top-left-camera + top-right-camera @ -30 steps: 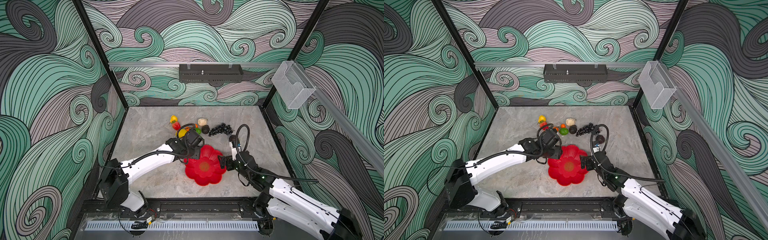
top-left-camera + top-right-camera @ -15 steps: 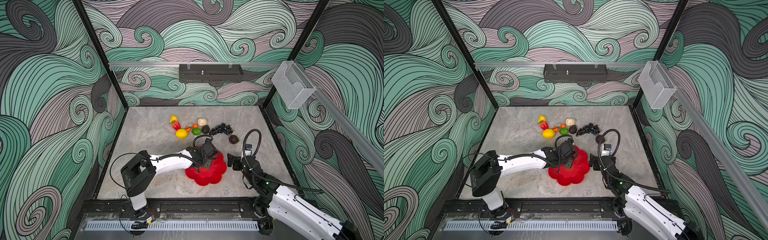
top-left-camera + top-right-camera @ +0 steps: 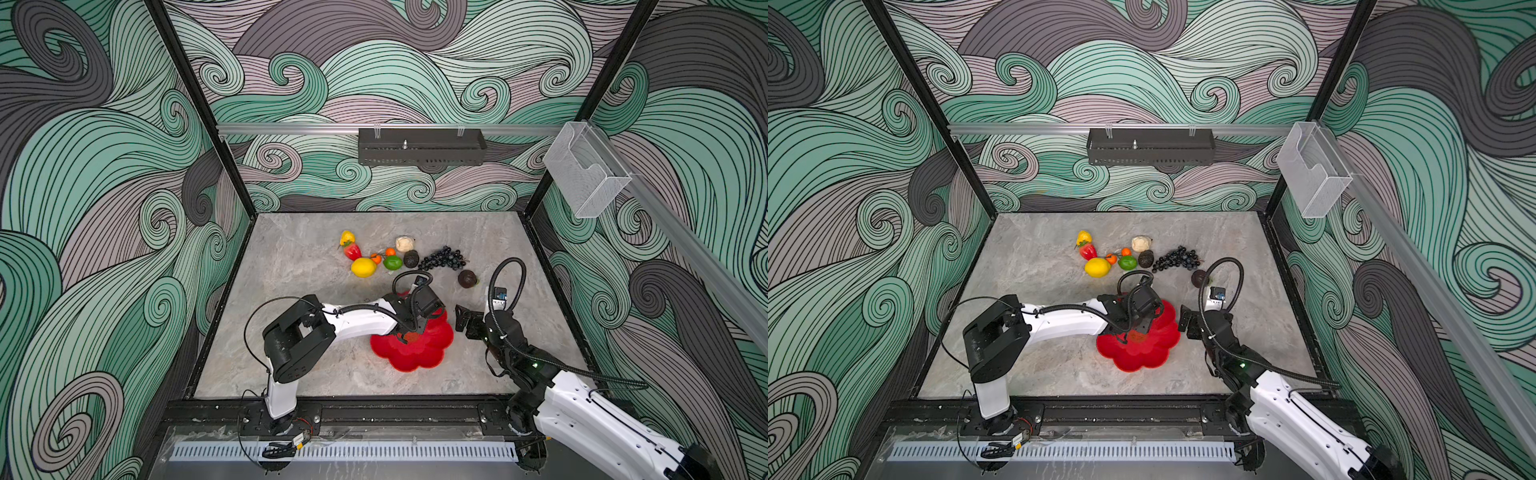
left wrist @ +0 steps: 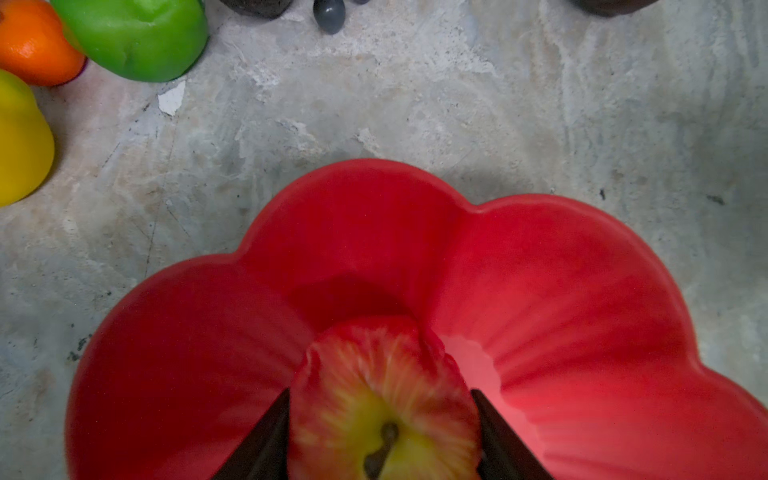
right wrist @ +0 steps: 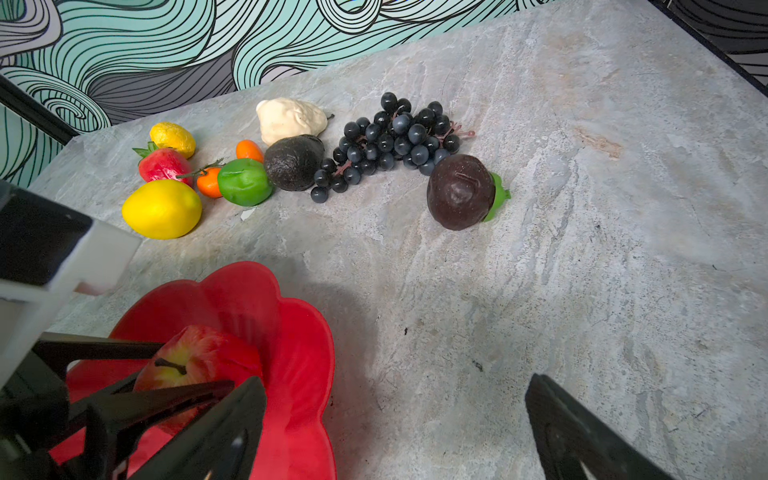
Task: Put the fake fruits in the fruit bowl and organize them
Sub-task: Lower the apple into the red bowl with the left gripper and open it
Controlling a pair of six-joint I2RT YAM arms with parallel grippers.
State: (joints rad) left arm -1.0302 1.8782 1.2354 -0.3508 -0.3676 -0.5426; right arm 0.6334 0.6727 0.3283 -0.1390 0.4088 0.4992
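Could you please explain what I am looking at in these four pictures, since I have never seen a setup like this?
These are two white robot arms working on a grey table. Two pictures look down on the whole scene from above and are nearly alike. The other two come from a camera on each arm's wrist, looking past its end effector. A red bowl sits close to the arms. Beyond it, toward the back wall, lie loose toy fruits: a lemon, a lime, a strawberry, grapes, small oranges and a few others. The left end effector is down in the bowl with an apple between its fingers; whether the apple is gripped or loose I cannot tell. The right end effector hangs open and empty beside the bowl.
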